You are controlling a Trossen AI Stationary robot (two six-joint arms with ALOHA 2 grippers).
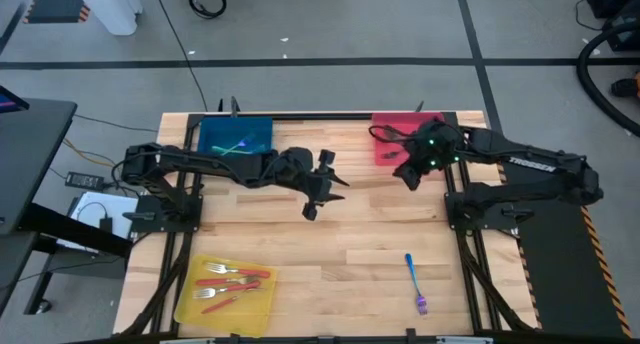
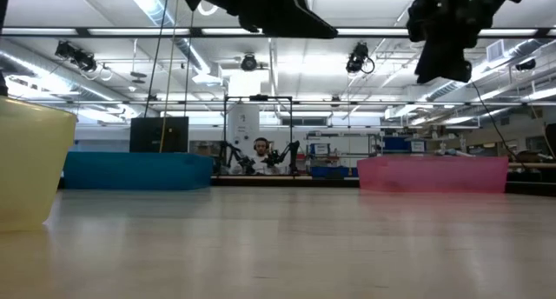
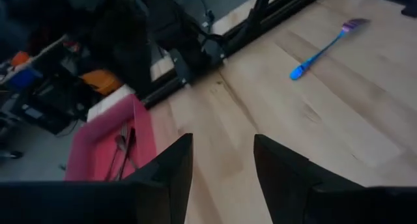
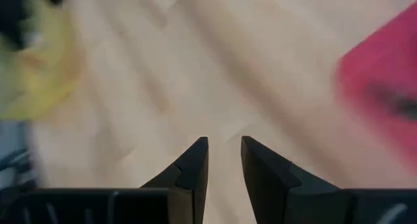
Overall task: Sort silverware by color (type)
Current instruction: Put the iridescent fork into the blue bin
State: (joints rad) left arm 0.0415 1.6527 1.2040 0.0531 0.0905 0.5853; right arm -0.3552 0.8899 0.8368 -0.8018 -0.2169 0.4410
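Observation:
One iridescent blue-purple fork (image 1: 415, 282) lies flat on the wood toward the table's near right; it also shows in the left wrist view (image 3: 322, 49). Red-handled forks (image 1: 228, 282) lie in the yellow tray (image 1: 262, 306), iridescent pieces (image 1: 236, 144) in the blue tray (image 1: 258, 127), dark utensils (image 3: 121, 144) in the red tray (image 3: 98, 152). My left gripper (image 1: 325, 185) hovers open over the table's middle, holding nothing. My right gripper (image 1: 407, 171) hovers open at the near edge of the red tray (image 1: 385, 124), empty.
Black frame rails (image 1: 470, 254) run along the table's left, right and far sides. The three trays sit at the far left, far right and near left corners. Bare wood (image 1: 340, 254) lies between them. A person (image 2: 261, 148) sits far behind the table in the low view.

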